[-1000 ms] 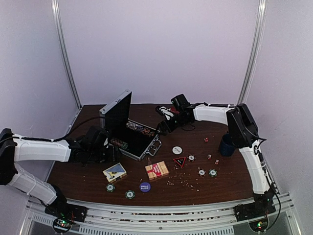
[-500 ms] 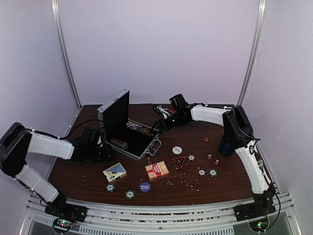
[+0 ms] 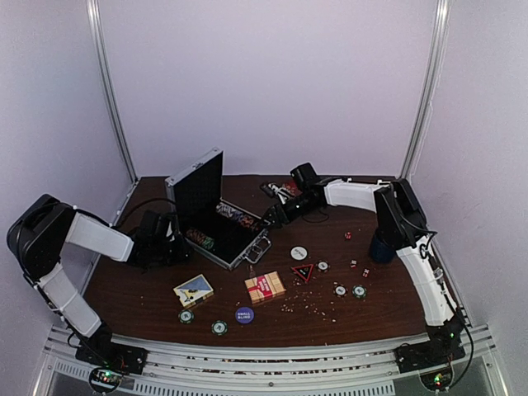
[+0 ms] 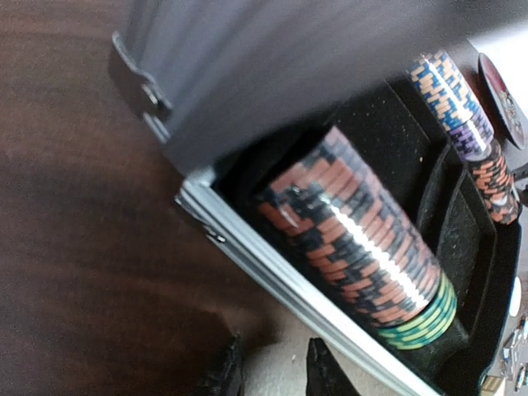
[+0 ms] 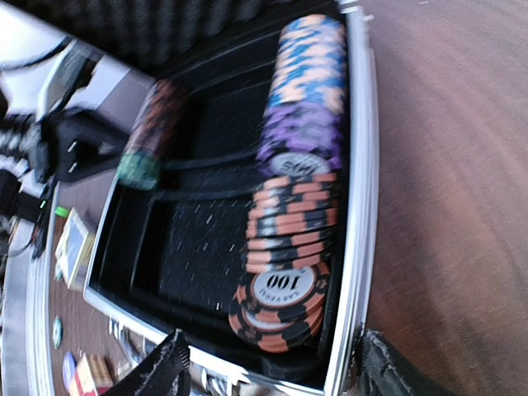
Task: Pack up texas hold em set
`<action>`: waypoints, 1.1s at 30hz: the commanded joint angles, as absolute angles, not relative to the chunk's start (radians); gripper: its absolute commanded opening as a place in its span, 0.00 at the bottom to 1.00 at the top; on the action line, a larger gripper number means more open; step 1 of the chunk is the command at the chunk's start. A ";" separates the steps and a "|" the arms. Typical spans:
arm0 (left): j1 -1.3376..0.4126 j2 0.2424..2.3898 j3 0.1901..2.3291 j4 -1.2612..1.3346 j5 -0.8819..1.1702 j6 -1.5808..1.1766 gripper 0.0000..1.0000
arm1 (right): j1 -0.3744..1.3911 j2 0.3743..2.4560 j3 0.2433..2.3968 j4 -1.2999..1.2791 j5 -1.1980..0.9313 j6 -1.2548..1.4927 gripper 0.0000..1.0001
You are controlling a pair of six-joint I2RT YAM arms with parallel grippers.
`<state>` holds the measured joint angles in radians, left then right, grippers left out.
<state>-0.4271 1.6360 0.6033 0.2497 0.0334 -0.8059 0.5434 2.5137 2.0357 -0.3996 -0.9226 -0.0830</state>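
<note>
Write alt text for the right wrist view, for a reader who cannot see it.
An open silver case with black lining fills the view, holding a long row of orange, purple and blue poker chips along one wall and a shorter orange-and-green chip stack in another slot. The right gripper, fingers open, frames the case's near end.

Silver case (image 3: pixel 216 216) open, lid up, chip rows (image 5: pixel 290 223) inside; loose chips (image 3: pixel 219 327), 2 decks (image 3: pixel 265 286), red dice (image 3: pixel 353 264) scattered out front.

- The left arm (image 3: pixel 95 235) reached low and inward; the left pincer (image 4: pixel 272 373) kept only a narrow gap between its tips.
- The right arm (image 3: pixel 355 194) stretched far leftward; the right pincer (image 5: pixel 276 371) stood spread wide.
</note>
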 commanded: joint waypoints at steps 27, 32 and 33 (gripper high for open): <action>-0.422 1.694 0.621 0.444 0.153 -0.683 0.32 | 0.732 2.233 1.684 -0.529 -0.967 -0.419 0.69; -0.423 1.666 0.612 0.437 0.138 -0.682 0.32 | 0.731 2.209 1.683 -0.475 -0.868 -0.346 0.68; -0.424 1.655 0.610 0.433 0.134 -0.682 0.32 | 0.728 2.195 1.687 -0.471 -0.848 -0.339 0.68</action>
<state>-0.4000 1.6939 0.6151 0.3576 0.0628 -0.6922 0.7052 2.2719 1.6760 -0.5831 -0.8940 -0.3836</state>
